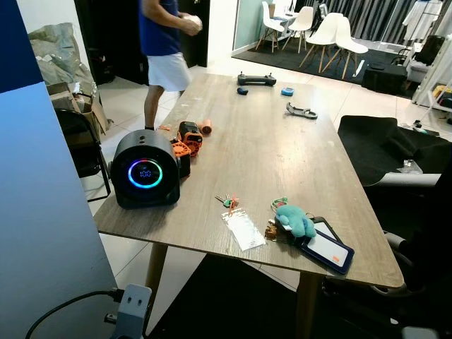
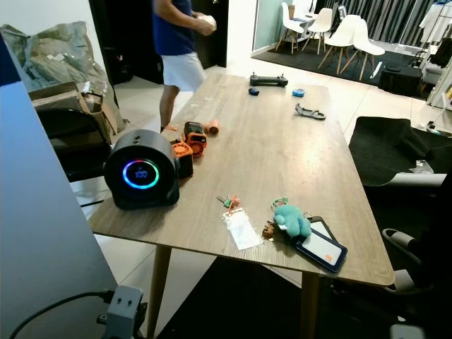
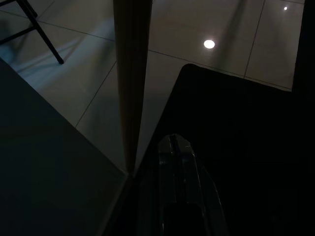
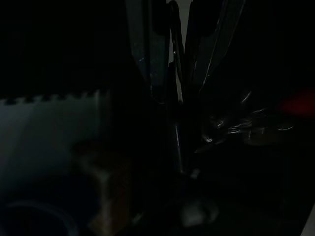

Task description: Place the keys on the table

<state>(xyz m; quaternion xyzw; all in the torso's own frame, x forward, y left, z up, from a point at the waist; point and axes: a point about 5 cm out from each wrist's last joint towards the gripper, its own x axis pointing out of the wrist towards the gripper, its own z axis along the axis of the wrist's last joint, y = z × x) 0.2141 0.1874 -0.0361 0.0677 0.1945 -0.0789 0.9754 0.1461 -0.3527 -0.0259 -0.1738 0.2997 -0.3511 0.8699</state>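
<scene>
Small bunch of keys with orange-green tags [image 1: 227,202] lies on wooden surface [image 1: 282,152], beside teal plush keychain [image 1: 295,222]. Cannot tell either gripper's finger state.

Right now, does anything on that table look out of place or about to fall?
The blue card holder lies askew at the table's near right corner, one corner close to the edge, with a teal plush on it. Nothing is spilled or visibly broken; the keys lie flat nearby.
</scene>
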